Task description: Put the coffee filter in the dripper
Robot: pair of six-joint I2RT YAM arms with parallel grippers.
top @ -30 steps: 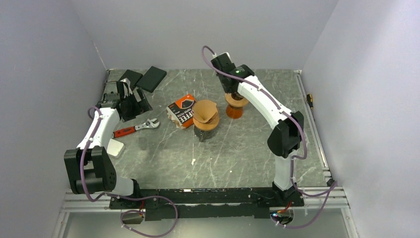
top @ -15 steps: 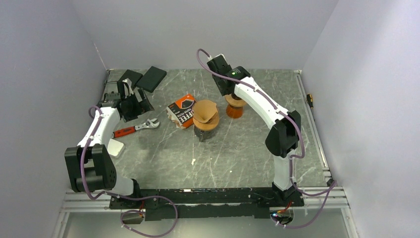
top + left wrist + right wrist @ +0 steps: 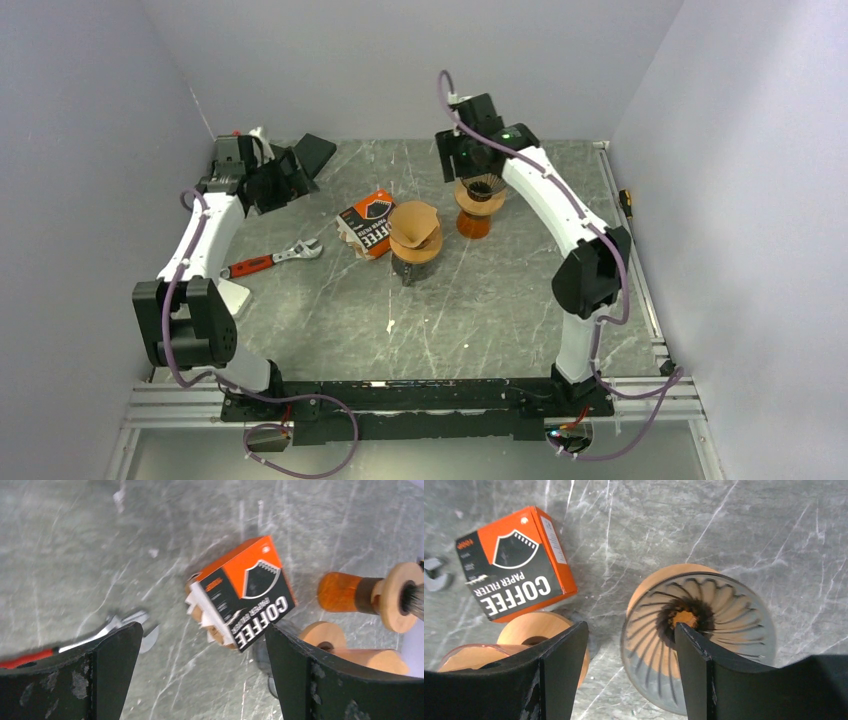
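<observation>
The dripper (image 3: 481,190), clear ribbed glass with a wooden collar, stands on an orange base at the back middle. Its bowl (image 3: 704,625) shows bare ribs with no paper in it. My right gripper (image 3: 470,160) hangs open just above it, its fingers (image 3: 559,665) astride the near rim and holding nothing. An orange and black coffee filter box (image 3: 366,222) lies to the left, and brown filter edges (image 3: 200,616) stick out of its open end. My left gripper (image 3: 288,172) is open and empty, raised at the back left.
A tan cone with a wooden ring (image 3: 415,226) sits on a dark base between the box and the dripper. A red-handled wrench (image 3: 272,258) and a white block (image 3: 232,297) lie at the left. A black pad (image 3: 318,148) lies at the back left.
My right gripper has opened and turned just above the dripper. My left arm has risen and swung toward the back wall.
</observation>
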